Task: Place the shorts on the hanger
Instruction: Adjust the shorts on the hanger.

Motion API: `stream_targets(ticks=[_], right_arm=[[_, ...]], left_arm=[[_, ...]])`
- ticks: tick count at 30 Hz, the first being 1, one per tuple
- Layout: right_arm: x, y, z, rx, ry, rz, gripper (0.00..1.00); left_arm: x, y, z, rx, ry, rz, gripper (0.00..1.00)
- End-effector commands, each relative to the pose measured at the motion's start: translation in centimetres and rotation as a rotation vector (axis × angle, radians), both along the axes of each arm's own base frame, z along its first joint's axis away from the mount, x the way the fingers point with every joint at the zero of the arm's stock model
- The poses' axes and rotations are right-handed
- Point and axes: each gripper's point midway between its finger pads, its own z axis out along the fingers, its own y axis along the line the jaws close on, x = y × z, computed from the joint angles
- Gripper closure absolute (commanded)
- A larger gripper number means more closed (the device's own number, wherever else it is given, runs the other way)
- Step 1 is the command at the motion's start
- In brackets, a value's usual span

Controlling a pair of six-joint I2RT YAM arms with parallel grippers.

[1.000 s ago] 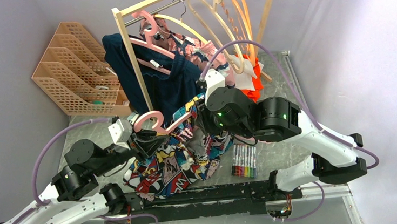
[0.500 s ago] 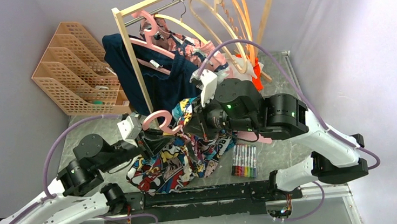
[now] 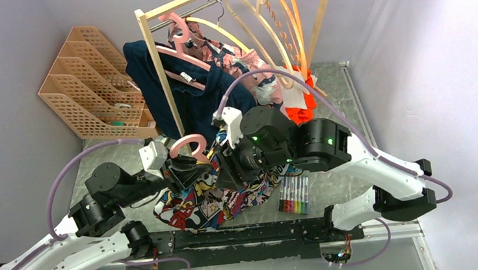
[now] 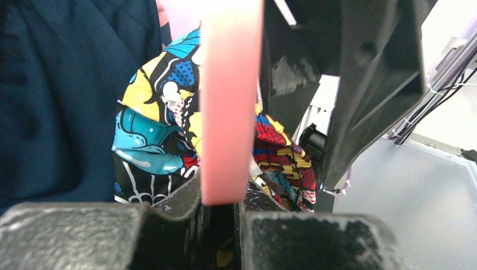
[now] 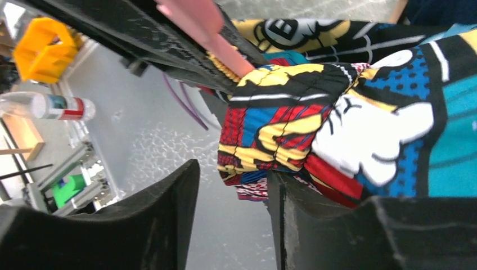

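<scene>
My left gripper (image 3: 184, 171) is shut on the pale-pink hanger (image 3: 187, 144), whose flat bar (image 4: 230, 107) rises from between the jaws (image 4: 222, 209). The comic-print shorts (image 3: 219, 201) hang bunched from the hanger down to the table. In the left wrist view the shorts (image 4: 147, 132) show behind the bar. My right gripper (image 3: 228, 170) is right beside the left one, open. In the right wrist view nothing lies in the gap of that gripper (image 5: 233, 197). A fold of the shorts (image 5: 337, 112) lies over its right finger (image 5: 295, 219), below the hanger (image 5: 194, 19).
A wooden rack (image 3: 158, 63) behind holds cream and orange hangers, a navy garment (image 3: 201, 102) and a pink patterned one (image 3: 253, 68). Peach file trays (image 3: 85, 83) stand at the back left. A set of markers (image 3: 294, 195) lies to the right of the shorts.
My right gripper moved left and down toward the left gripper, shut on the shorts and then opened, letting go. The left gripper kept the hanger and shifted slightly right.
</scene>
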Motion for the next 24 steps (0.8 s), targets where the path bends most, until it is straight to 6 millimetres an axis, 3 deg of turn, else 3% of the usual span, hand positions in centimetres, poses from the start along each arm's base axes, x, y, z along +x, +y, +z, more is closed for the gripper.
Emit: stream_targets(ticks=[1,6,12,16,24], right_arm=[[-1.3,-0.7,5.1,0.128,-0.046,0.082,0.46],[-2.4,-2.1,9.1,0.23,-0.089,0.142,0.34],[-1.3,-3.7,13.5,0.352,-0.219,0.094,0.32],[0.3,-3.4,13.5,0.345,-0.318,0.06,0.32],[-1.3,-0.5,10.7,0.275,-0.346,0.285,0.31]], left_arm=[[-1.1,0.6,4.0,-0.148,-0.078,-0.034,0.93],[-1.5,0.7,3.6,-0.145,-0.075,-0.049,0.93],[-2.1,0.4,3.1,-0.14,-0.078,-0.09,0.93],[-3.5,-0.3,2.9,-0.122,-0.081,-0.181,0.93],[-6.1,-1.6,2.8,-0.071,-0.051,-0.361,0.93]])
